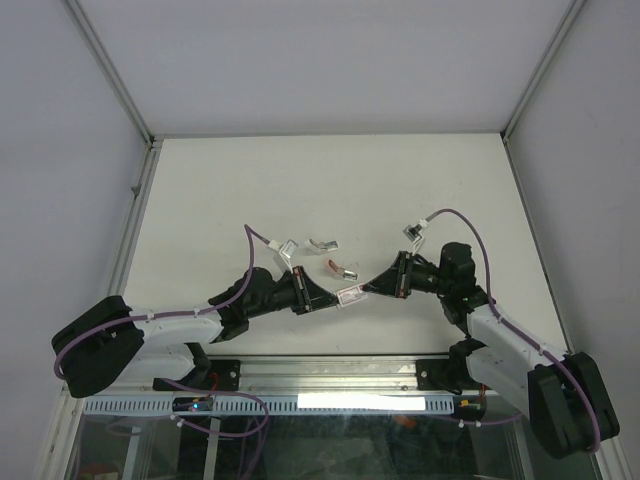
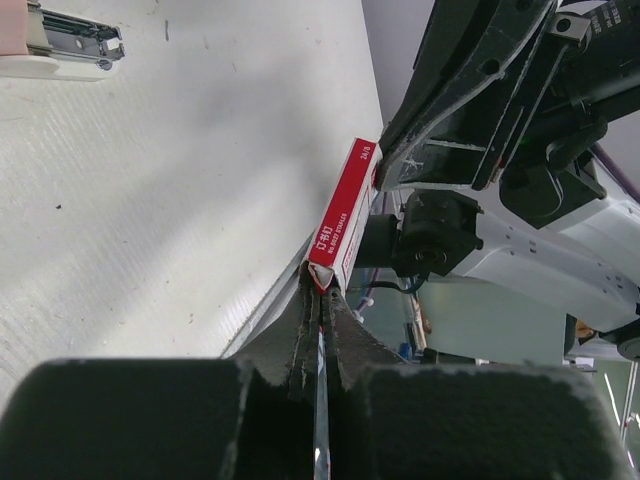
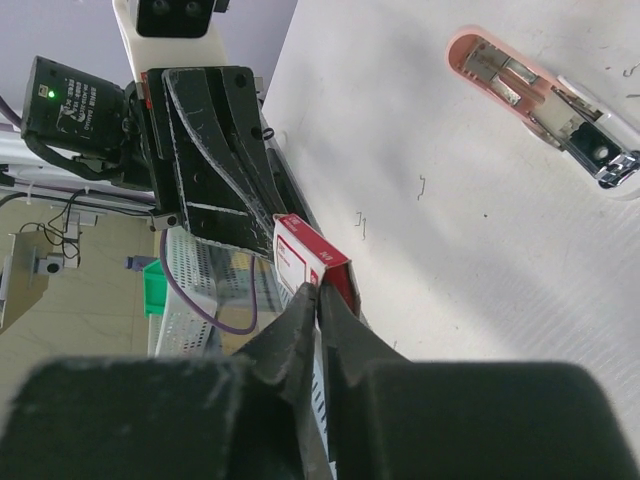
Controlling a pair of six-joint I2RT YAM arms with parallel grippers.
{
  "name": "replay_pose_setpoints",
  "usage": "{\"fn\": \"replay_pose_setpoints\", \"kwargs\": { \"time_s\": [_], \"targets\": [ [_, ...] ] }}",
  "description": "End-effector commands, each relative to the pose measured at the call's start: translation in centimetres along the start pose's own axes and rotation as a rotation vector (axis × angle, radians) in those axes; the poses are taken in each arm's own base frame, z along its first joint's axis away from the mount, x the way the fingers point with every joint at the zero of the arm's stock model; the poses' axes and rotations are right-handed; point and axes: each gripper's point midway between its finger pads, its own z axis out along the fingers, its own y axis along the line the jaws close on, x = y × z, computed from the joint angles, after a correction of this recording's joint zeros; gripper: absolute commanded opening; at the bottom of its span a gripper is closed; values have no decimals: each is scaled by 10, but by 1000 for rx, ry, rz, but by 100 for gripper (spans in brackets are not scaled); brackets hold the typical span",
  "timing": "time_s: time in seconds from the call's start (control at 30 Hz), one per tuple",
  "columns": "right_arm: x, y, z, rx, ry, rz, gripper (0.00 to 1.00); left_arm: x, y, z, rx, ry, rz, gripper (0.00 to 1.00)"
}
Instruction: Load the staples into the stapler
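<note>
The small red staple box (image 1: 350, 295) with a white label hangs in the air between my two grippers, near the table's front middle. My left gripper (image 2: 322, 292) is shut on one end of the box (image 2: 345, 215). My right gripper (image 3: 320, 295) is shut on the other end of the box (image 3: 305, 250). No staple strips show; the box hides its contents. The pink stapler (image 1: 340, 268) lies open on the table just behind the box. It also shows in the right wrist view (image 3: 520, 90) and at the top left of the left wrist view (image 2: 60, 45).
A small silvery piece (image 1: 322, 245) lies behind the stapler. A few loose single staples (image 3: 360, 222) lie on the white table (image 1: 330, 190). The metal front rail (image 1: 330, 375) runs just below the grippers. Grey walls enclose the table on three sides.
</note>
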Motion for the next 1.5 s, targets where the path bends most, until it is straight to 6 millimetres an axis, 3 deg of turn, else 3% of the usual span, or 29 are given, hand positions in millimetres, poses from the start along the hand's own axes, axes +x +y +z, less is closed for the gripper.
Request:
{"fn": "replay_pose_setpoints", "kwargs": {
  "time_s": [0.0, 0.2, 0.37, 0.77, 1.03, 1.47],
  "targets": [
    [-6, 12, 2, -27, 7, -48, 0, -21, -38, 5, 120, -56, 28, 0],
    [-8, -20, 1, 133, -34, -29, 0, -14, -17, 3, 60, -47, 28, 0],
    [8, -49, 0, 213, -7, 0, 0, -1, 10, 2, -6, -5, 33, 0],
    [29, -91, 0, 324, 34, 64, 0, 24, 66, 10, -134, 79, 36, 0],
    [31, -109, -5, 431, 38, 101, 0, 32, 94, 11, -229, 99, -12, 0],
    [10, -124, -31, 676, -46, 102, 0, 29, 110, 5, -346, 111, 19, 0]
  ]
}}
